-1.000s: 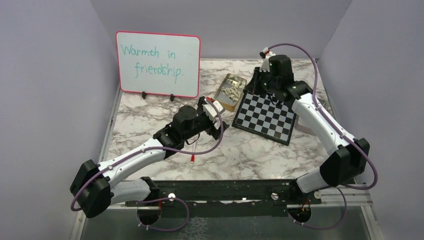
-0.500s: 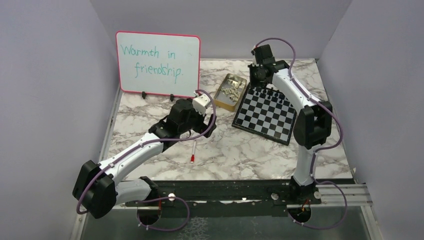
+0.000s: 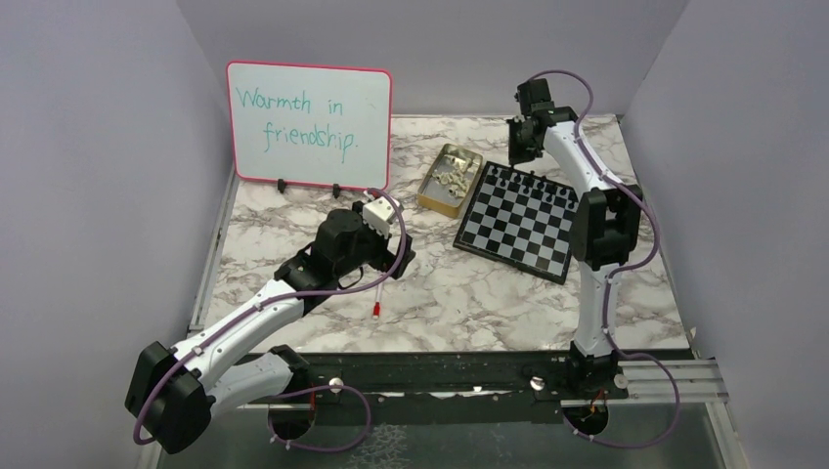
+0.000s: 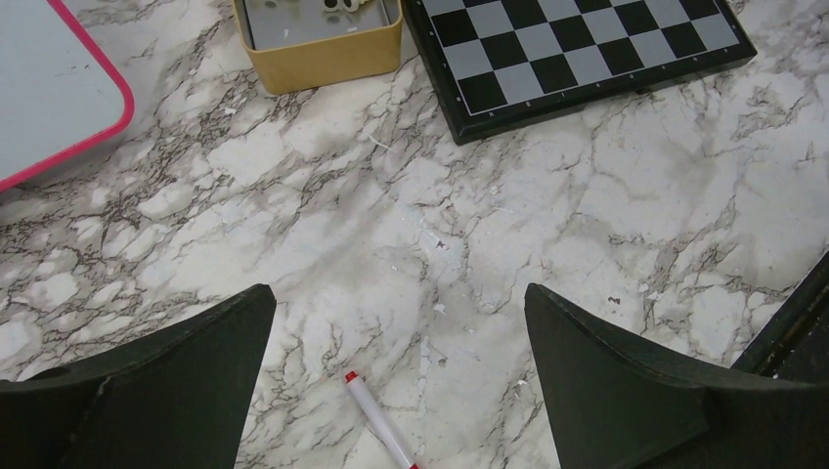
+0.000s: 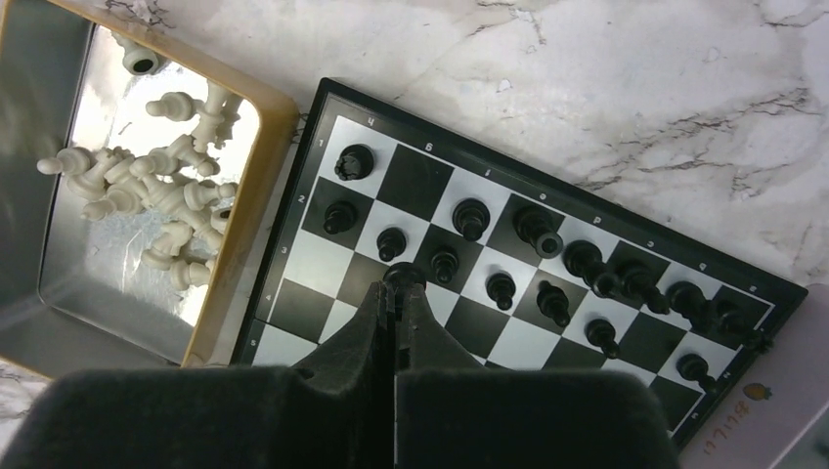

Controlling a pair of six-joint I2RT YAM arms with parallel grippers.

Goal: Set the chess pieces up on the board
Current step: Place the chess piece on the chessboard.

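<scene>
Over bare marble near the middle of the table, the left gripper (image 4: 396, 293) hangs with its jaws spread as wide as they go, holding nothing. A red-tipped pen (image 4: 379, 425) lies just beneath it, and a careless descent could roll that pen away.

Farther out, the right gripper (image 5: 401, 283) has its fingers pressed together above the board (image 3: 518, 239). A black pawn (image 5: 401, 273) shows right at the tips, but I cannot tell whether it is pinched or merely below them. The black pieces (image 5: 536, 227) stand tightly packed in the two far rows, so any sideways drift would probably topple a neighbour. The board sits loose and skewed, and a hard press might slide it.

Just beside the board's left edge, the cream pieces (image 5: 147, 191) lie jumbled on their sides in a yellow-rimmed tin (image 5: 238, 256). Being small and heaped, they are likely to slip from a grip or come up in pairs.

The table (image 3: 469, 293) is white marble veined in grey, smooth and flat. A pink-framed whiteboard (image 3: 310, 125) stands at the back left, and plain lilac walls (image 3: 98, 147) close in three sides.
</scene>
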